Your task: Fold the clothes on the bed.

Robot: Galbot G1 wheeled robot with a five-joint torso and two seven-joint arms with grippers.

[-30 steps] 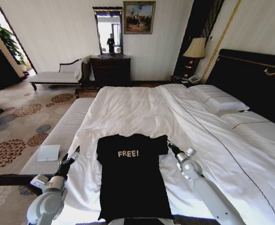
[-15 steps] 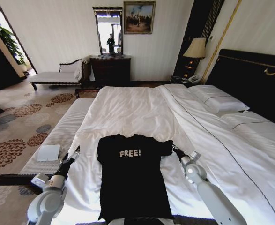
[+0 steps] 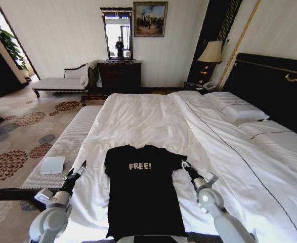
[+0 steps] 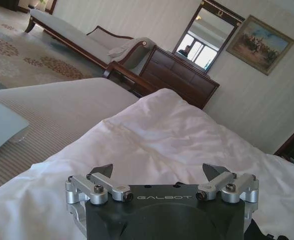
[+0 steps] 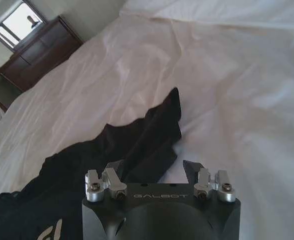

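Note:
The clothes, one black T-shirt (image 3: 143,195) with pale "FREE!" lettering, lie flat on the near part of the bed (image 3: 148,119), both short sleeves spread out. My right gripper (image 3: 184,165) is open just off the shirt's right sleeve. In the right wrist view that sleeve (image 5: 149,137) lies on the sheet right in front of the open right gripper (image 5: 153,167), with nothing between the fingers. My left gripper (image 3: 80,168) hovers at the bed's left edge, a little left of the shirt. It stands open over white sheet in the left wrist view (image 4: 159,171).
A pale striped bench (image 3: 62,147) runs along the bed's left side with a small white pad (image 3: 52,164) on it. Pillows (image 3: 234,109) and the dark headboard (image 3: 269,86) are to the right. A chaise (image 3: 62,81), dresser (image 3: 119,75) and lamp (image 3: 211,53) stand at the far wall.
The shirt's right sleeve has been drawn out to the right and lies flatter. My right gripper has moved slightly back towards me. The left arm has sunk a little.

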